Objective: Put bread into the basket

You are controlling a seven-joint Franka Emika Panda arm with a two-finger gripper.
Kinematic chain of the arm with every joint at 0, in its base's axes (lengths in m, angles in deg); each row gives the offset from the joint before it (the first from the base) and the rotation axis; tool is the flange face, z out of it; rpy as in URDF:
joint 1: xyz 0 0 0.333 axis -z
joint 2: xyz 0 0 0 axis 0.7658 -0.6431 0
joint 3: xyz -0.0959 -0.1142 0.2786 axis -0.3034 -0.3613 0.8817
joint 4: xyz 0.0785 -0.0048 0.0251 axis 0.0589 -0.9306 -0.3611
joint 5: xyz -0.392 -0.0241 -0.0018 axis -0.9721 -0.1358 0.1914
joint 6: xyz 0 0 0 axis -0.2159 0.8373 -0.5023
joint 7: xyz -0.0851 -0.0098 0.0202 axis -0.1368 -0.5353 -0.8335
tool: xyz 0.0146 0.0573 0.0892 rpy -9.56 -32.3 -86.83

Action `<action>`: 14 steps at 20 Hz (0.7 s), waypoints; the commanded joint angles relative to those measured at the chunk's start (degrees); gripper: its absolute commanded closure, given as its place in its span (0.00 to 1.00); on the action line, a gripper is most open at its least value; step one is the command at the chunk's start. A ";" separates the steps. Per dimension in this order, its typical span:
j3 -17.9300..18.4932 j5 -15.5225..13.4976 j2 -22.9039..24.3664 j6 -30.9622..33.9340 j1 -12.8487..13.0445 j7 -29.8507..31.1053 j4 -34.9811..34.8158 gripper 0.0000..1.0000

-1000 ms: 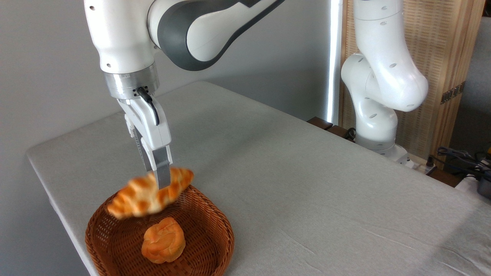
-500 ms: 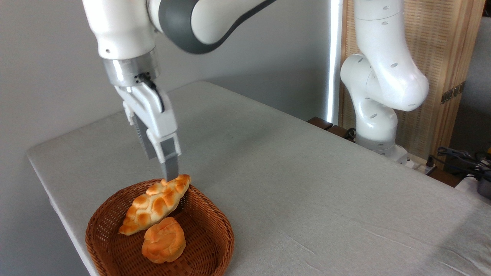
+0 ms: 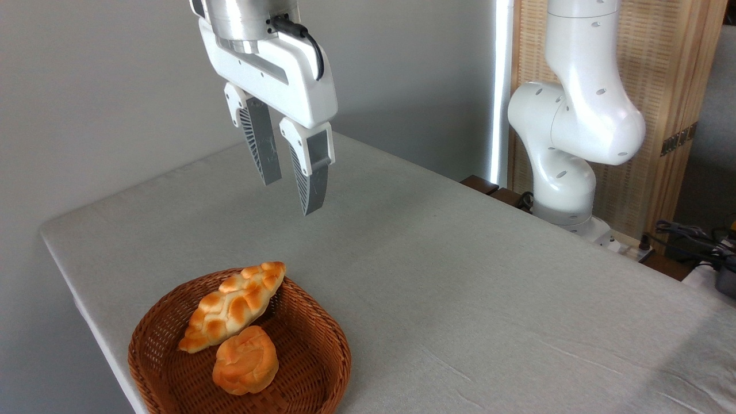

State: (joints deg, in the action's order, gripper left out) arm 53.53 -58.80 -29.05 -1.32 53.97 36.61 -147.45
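Single high oblique tabletop (image 3: 460, 299) view

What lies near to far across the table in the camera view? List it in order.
Round bun → bread, both in the basket → open claw hanging above the table → robot base.

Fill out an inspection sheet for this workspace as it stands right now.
Surface: grey table, cloth-covered, bare apart from the basket.
Job's things: bread lies inside the basket, its far tip leaning on the rim; nothing holds it.
Clutter: round bun in the basket, touching the bread.
Grippers: end effector open, empty, raised well above the table.
Cables: black cable on the wrist; loose cables at far right beyond the table.
Surroundings: arm base at the table's far edge; wooden slatted panel behind it; plain grey wall.
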 commanded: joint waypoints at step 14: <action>-4.47 2.03 2.21 -8.09 -4.69 -0.70 -4.69 0.00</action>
State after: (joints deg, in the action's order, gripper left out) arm 49.58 -57.60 -28.20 -8.62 49.87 37.71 -150.54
